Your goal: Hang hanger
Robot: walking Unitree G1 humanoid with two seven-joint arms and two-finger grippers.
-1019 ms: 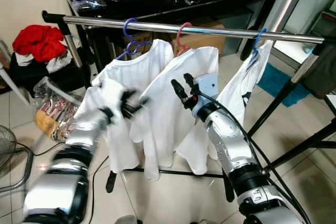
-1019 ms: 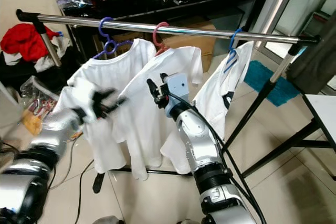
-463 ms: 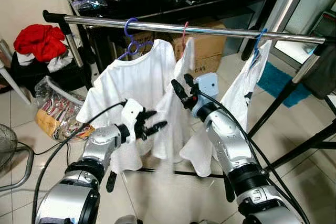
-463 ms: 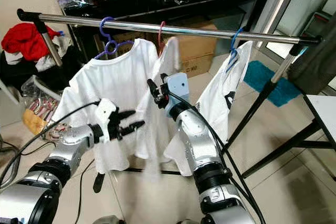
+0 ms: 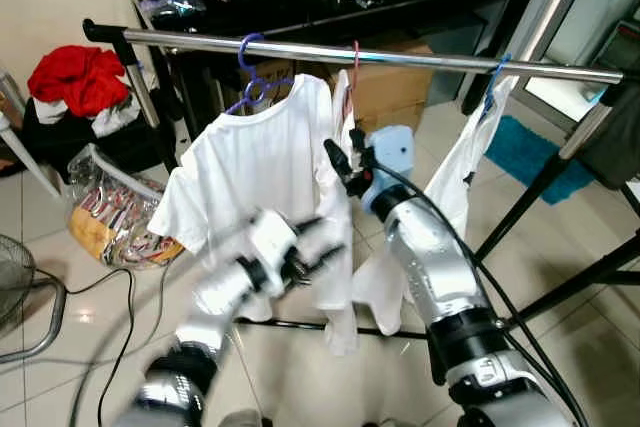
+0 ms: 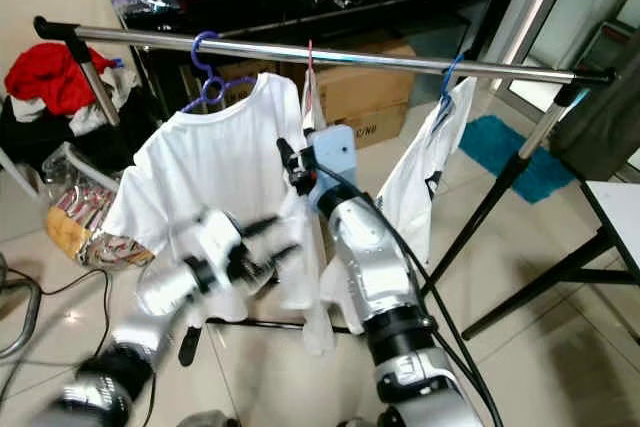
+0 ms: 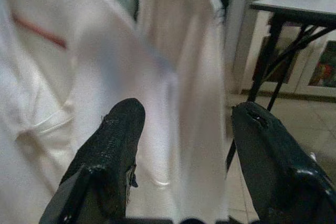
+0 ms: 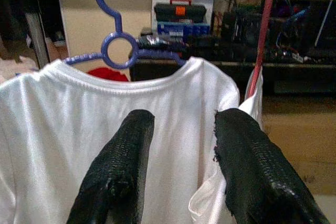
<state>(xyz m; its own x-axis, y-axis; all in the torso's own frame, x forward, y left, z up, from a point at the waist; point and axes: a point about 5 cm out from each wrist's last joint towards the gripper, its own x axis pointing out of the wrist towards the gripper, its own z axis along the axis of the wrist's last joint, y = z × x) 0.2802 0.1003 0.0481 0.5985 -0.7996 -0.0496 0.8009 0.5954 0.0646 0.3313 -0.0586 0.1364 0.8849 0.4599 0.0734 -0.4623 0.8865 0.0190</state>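
Right wrist view: my right gripper (image 8: 176, 166) gapes, red hanger (image 8: 262, 40) beside it (left gripper (image 7: 181, 150) apart, blurred).

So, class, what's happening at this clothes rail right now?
A humanoid robot stands at a metal rail holding three white shirts on hangers. The pink hanger in the middle is hooked on, its shirt turned edge-on. The right pincer is open beside it; the left pincer, blurred, is open lower down.
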